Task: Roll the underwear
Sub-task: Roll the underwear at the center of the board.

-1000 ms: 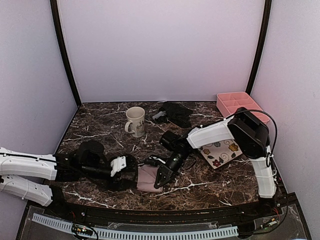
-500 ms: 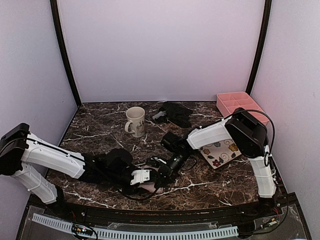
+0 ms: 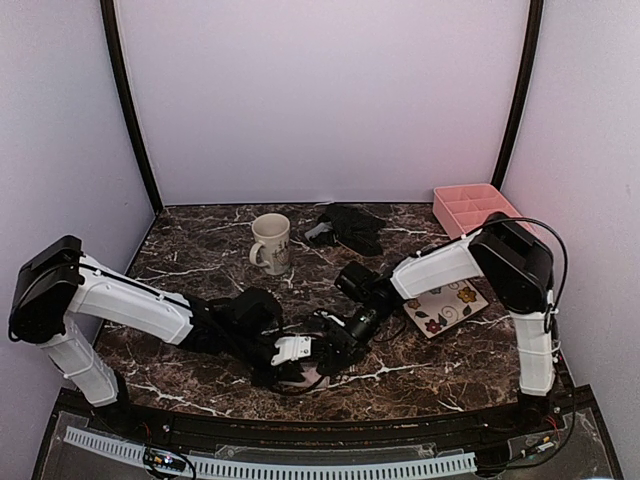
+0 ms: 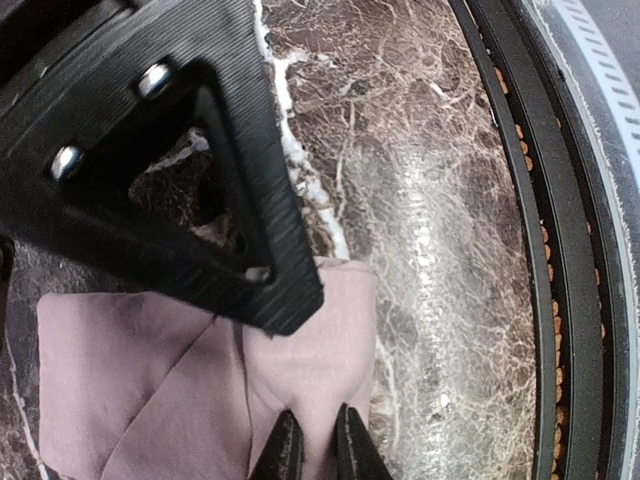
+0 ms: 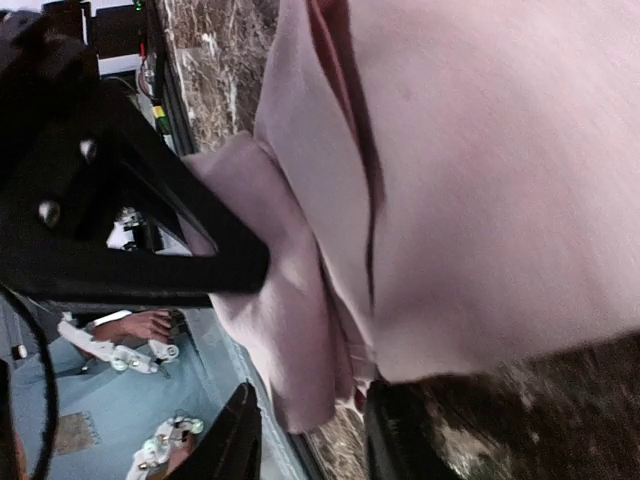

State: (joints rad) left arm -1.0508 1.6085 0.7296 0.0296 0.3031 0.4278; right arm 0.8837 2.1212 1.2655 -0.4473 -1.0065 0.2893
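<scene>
The pale pink underwear [image 4: 150,380] lies folded on the marble near the table's front edge, mostly hidden under both grippers in the top view [image 3: 298,377]. My left gripper [image 4: 317,447] is shut on a raised fold at the cloth's edge. My right gripper [image 5: 315,435] stands open astride the same thick folded edge [image 5: 300,330], its fingers apart on either side. In the top view the left gripper [image 3: 308,356] and right gripper [image 3: 332,350] meet tip to tip over the cloth. The black underwear [image 3: 350,227] lies crumpled at the back centre.
A cream mug [image 3: 271,242] stands left of the black garment. A flowered square plate [image 3: 445,305] lies under the right arm's forearm. A pink divided tray [image 3: 478,208] sits in the back right corner. The table's black front rim [image 4: 520,250] runs close by the cloth.
My left arm swung in from the left to the pink cloth and its jaws shut on a fold. My right gripper's jaws have come apart from their grip on the cloth.
</scene>
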